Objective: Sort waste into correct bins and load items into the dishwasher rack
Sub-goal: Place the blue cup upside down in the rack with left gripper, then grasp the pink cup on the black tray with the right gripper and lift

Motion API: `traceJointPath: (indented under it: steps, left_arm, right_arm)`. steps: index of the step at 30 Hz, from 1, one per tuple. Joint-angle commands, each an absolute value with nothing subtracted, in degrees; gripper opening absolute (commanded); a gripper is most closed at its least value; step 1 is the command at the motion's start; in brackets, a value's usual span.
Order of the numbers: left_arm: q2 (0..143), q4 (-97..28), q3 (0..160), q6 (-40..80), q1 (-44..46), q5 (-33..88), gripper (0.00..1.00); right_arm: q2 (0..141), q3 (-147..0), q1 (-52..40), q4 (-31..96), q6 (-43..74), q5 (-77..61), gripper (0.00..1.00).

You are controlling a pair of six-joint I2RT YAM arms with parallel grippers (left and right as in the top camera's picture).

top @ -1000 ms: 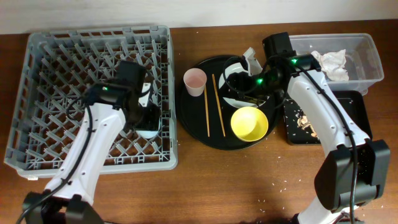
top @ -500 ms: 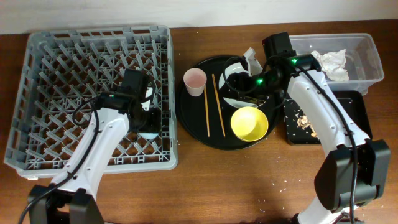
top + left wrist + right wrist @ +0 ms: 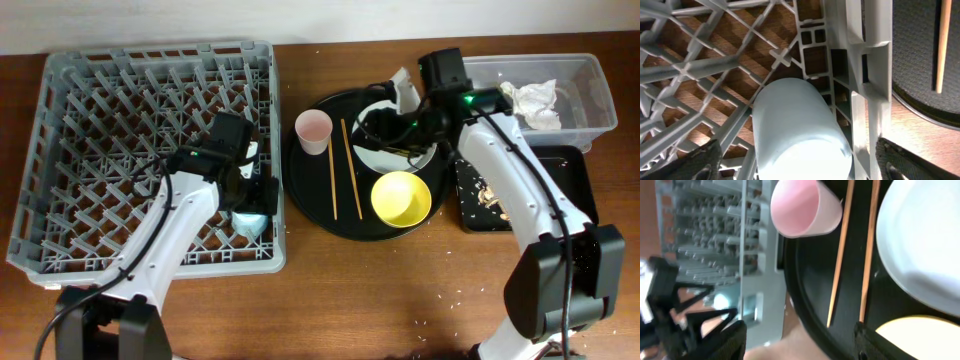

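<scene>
The light blue cup [image 3: 250,222] stands upside down in the grey dishwasher rack [image 3: 150,52] by its right wall. My left gripper [image 3: 246,196] is open just above it; in the left wrist view the cup [image 3: 797,130] stands between the spread fingers [image 3: 800,167], touching neither. My right gripper [image 3: 396,128] is open and empty over the pale grey plate [image 3: 378,152]. The pink cup [image 3: 313,130], two chopsticks [image 3: 341,168] and the yellow bowl [image 3: 401,198] sit beside it. The right wrist view shows the pink cup [image 3: 802,207], chopsticks [image 3: 840,255], plate [image 3: 925,245] and open fingers [image 3: 800,340].
The plate, bowl, pink cup and chopsticks rest on a large round black tray [image 3: 315,195]. A clear tub [image 3: 590,95] at the back right holds crumpled napkins [image 3: 530,100]. A shallow black tray [image 3: 570,190] in front of it holds brown crumbs [image 3: 490,190].
My left arm has moved right and toward the front, and the blue cup now stands free in the rack by its right wall. My right gripper has shifted slightly toward the back.
</scene>
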State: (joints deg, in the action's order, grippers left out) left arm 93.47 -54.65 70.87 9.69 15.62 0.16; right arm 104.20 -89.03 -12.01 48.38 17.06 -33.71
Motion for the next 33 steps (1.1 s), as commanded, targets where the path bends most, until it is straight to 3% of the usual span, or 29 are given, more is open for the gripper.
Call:
traceJointPath:
  steps: [1,5,15,19,25,30,33]
  left_arm:
    - [94.0,-56.5,74.1,9.6,15.6,0.6,0.99]
    - [94.0,-61.2,80.0,9.6,15.4,0.6,0.99]
    - [94.0,-70.4,95.9,9.6,12.5,2.7,0.99]
    - [94.0,-70.2,96.3,9.4,11.6,1.7,0.99]
    - [94.0,-70.4,96.3,9.4,11.4,1.7,0.99]
    - [94.0,-70.4,96.3,9.4,11.4,1.7,0.99]
    - [94.0,-70.4,96.3,9.4,11.4,1.7,0.99]
  right_arm:
    - [104.6,-89.0,-16.2,45.4,22.0,-23.4,0.69]
    - [105.3,-89.0,-20.4,40.4,24.5,-13.3,0.68]
    - [114.0,-89.0,-22.8,29.5,30.2,-12.5,0.57]
    - [117.8,-89.0,-22.8,25.3,30.5,-13.8,0.48]
    - [120.5,-89.0,-22.9,22.5,32.5,-14.5,0.22]
    - [121.5,-89.0,-22.9,22.7,32.5,-14.5,0.18]
    - [122.0,-89.0,-22.9,23.5,32.5,-14.5,0.1]
